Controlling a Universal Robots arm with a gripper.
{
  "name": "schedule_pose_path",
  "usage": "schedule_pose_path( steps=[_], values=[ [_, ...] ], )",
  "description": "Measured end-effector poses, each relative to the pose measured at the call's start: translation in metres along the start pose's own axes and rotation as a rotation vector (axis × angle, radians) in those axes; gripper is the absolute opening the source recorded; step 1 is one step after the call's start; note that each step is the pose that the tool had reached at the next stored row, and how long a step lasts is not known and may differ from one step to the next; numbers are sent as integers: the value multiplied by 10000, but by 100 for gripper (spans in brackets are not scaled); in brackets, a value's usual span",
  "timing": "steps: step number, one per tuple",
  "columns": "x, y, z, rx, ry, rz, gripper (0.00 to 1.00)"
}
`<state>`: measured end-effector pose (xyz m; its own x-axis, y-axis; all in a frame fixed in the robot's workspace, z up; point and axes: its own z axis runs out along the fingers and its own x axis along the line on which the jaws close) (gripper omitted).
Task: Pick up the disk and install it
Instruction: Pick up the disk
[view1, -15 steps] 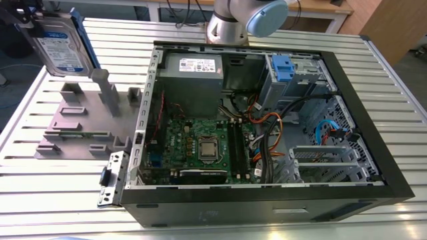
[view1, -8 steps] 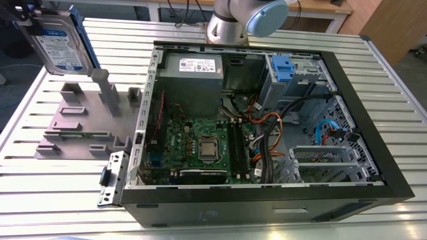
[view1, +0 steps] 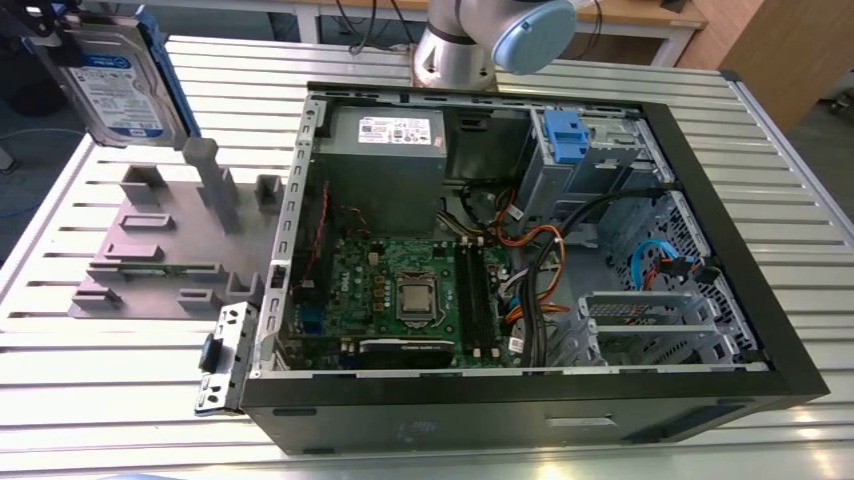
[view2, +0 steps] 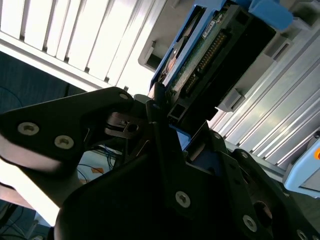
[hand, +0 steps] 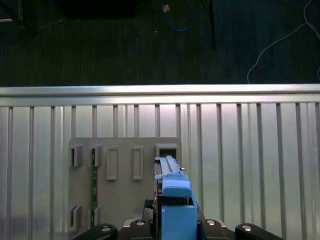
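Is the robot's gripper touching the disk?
Touching. In the second wrist view, the gripper clamps the end of the disk, with no gap between them.

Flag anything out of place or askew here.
Nothing looks damaged or spilled. The one thing not resting anywhere is the disk. The gripper holds it on edge in the air over the grey holder, at the exterior view's left, outside the open case.

The exterior view's top edge cuts off most of my arm (view1: 487, 40).
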<state>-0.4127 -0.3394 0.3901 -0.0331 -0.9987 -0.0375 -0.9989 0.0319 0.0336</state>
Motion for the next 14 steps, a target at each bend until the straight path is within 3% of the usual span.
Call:
schedule_pose_path(
  steps=[14],
  values=[
    [-3, 3, -81, 0, 0, 0, 37]
  ],
)
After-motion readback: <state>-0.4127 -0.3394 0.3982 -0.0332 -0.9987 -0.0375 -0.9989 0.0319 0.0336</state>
